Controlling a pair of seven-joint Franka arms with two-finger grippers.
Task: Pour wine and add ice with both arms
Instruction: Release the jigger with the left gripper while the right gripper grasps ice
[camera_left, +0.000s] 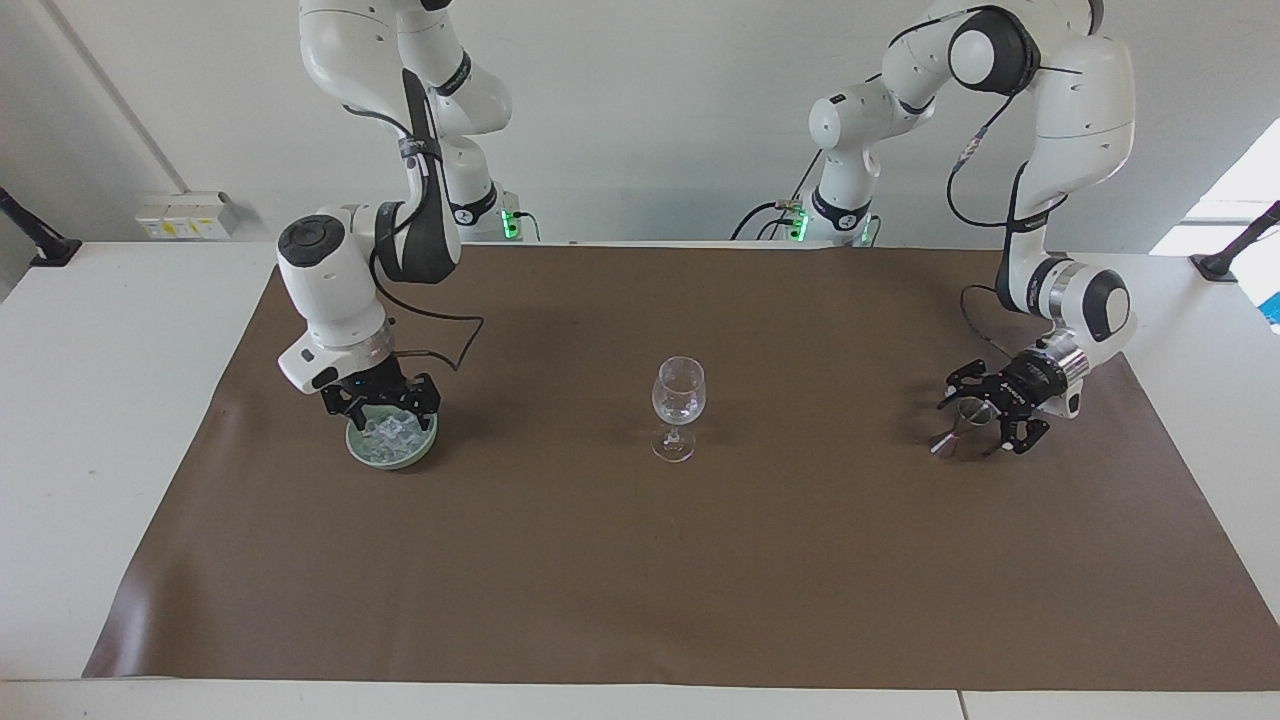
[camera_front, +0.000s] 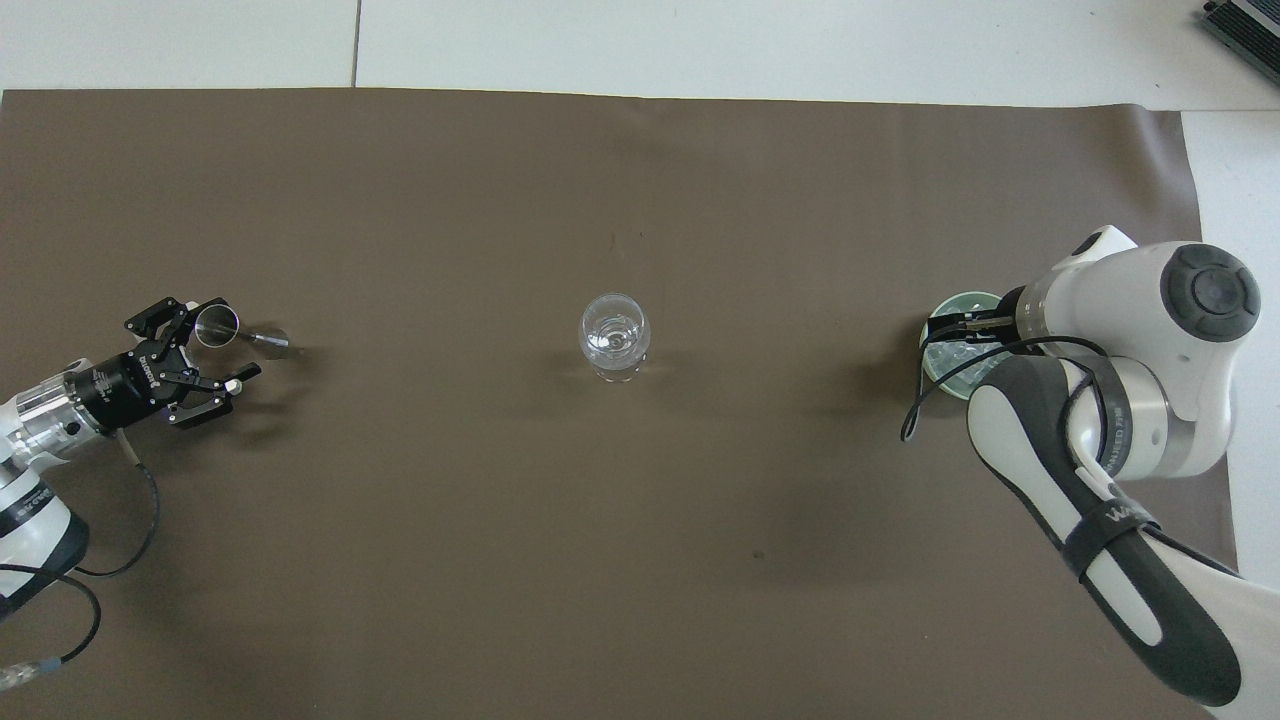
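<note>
Down in the ice (camera_left: 393, 430) bowl (camera_left: 390, 455) — right gripper (camera_left: 381, 404) spread; left gripper (camera_left: 985, 425) splayed around steel jigger (camera_left: 962, 418), unclamped

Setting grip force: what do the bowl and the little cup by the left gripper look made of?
Bowl: pale green with a smooth glossy glaze, probably ceramic, though it could be plastic. Small cup beside the left gripper: mirror-bright silver, most likely polished metal.

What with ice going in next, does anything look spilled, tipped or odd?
The small silver metal cup seems to stand upright on the brown mat, by the open left hand. The clear stemmed wine glass stands upright; no spill shows.
</note>
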